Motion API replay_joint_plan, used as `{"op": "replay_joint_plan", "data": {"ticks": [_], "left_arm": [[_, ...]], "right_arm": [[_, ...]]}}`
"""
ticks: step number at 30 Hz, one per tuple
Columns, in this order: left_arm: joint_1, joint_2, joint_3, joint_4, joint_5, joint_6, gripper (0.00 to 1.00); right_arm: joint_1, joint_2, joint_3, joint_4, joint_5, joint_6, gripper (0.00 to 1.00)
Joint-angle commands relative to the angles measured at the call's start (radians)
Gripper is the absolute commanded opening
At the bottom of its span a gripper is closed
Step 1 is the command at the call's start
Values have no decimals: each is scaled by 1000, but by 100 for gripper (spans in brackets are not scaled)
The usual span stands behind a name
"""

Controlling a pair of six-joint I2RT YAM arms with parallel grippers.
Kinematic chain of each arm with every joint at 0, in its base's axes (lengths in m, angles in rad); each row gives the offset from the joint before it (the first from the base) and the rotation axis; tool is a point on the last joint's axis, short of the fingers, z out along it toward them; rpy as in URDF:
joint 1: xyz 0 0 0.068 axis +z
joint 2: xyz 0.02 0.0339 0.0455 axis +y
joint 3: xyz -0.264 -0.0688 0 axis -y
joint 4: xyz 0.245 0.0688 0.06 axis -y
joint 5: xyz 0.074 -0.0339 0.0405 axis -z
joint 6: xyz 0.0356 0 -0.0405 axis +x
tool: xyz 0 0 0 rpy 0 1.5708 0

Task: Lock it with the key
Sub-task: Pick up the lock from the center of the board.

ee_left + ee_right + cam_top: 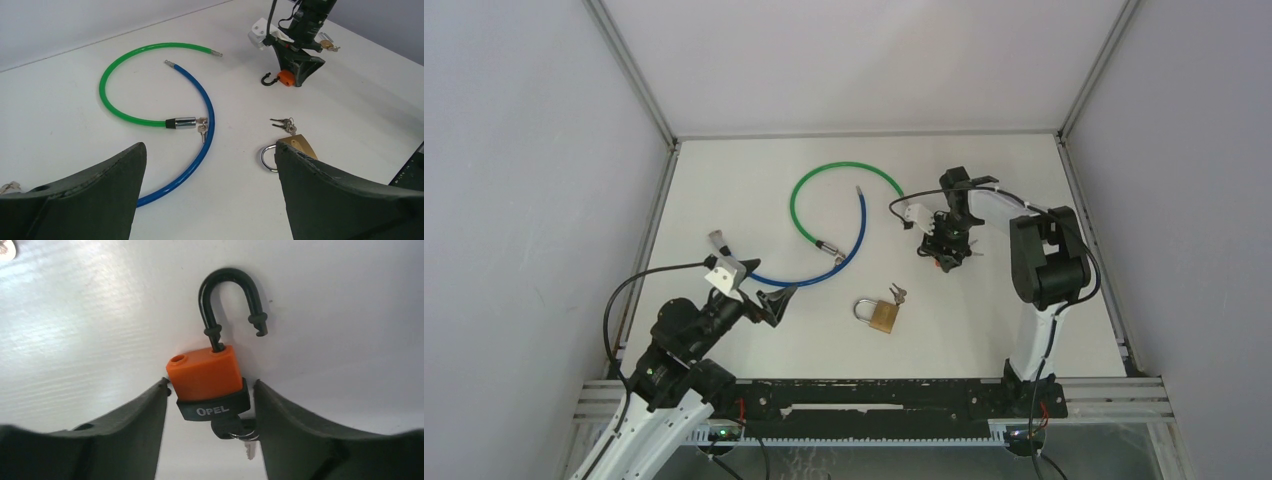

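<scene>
On my feed the left arm and right arm each show a white link at the black rail, then chunky black joint housings. Farther from the rail, a white camera block sits at each wrist, trailing a looping black cable. The fingers are dark, wedge-shaped, scuffed.

"OPEL" in white letters on the black band of the orange padlock. Possibly a stamp on the brass padlock, too small to read.
</scene>
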Motion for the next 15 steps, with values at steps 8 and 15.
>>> {"op": "replay_joint_plan", "data": {"ticks": [8, 15], "left_arm": [[7, -5, 15, 18, 30, 19, 100], [6, 1, 20, 22, 34, 32, 100]], "right_arm": [[48, 57, 26, 21, -5, 89, 74], [52, 51, 24, 16, 5, 62, 46]]}}
